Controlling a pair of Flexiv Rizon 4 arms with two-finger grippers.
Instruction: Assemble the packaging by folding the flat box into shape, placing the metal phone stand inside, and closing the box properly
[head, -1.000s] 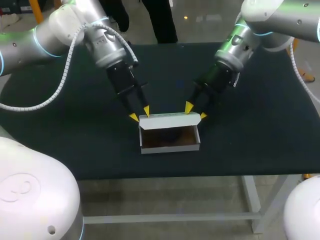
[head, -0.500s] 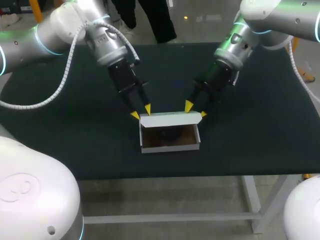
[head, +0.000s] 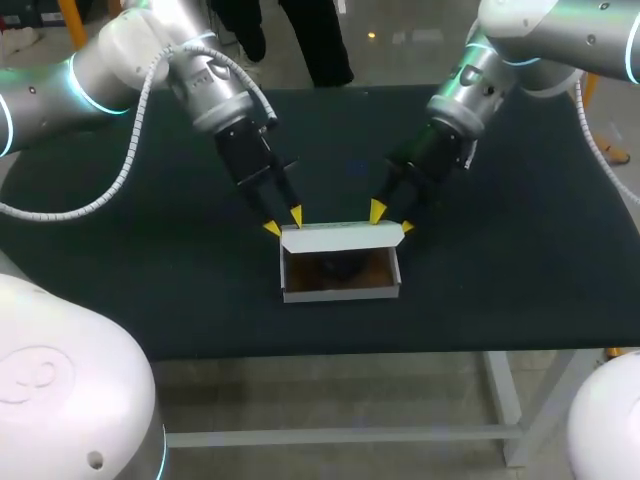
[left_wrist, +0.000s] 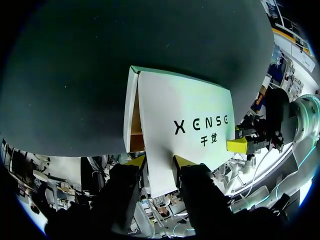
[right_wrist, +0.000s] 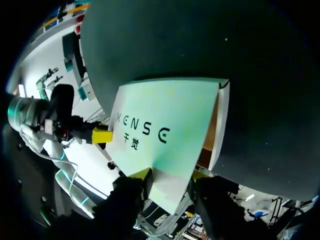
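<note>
The white box (head: 340, 290) stands open at the table's middle, brown inside, with the dark phone stand (head: 340, 266) in it. Its printed lid (head: 340, 237) is raised along the far side. My left gripper (head: 284, 222) is partly closed at the lid's left end, and my right gripper (head: 392, 219) is open at its right end. In the left wrist view the lid (left_wrist: 185, 115) has a corner between that gripper's (left_wrist: 159, 162) fingers. The right wrist view shows the lid (right_wrist: 165, 130) likewise, its other corner between the gripper's (right_wrist: 170, 176) fingers.
The dark table (head: 150, 250) holds only the box. Its front edge lies a little before the box, and bare cloth stretches to both sides.
Both grippers and the lid's free edge have shifted slightly toward the far side of the table. The box body has shifted slightly the same way.
</note>
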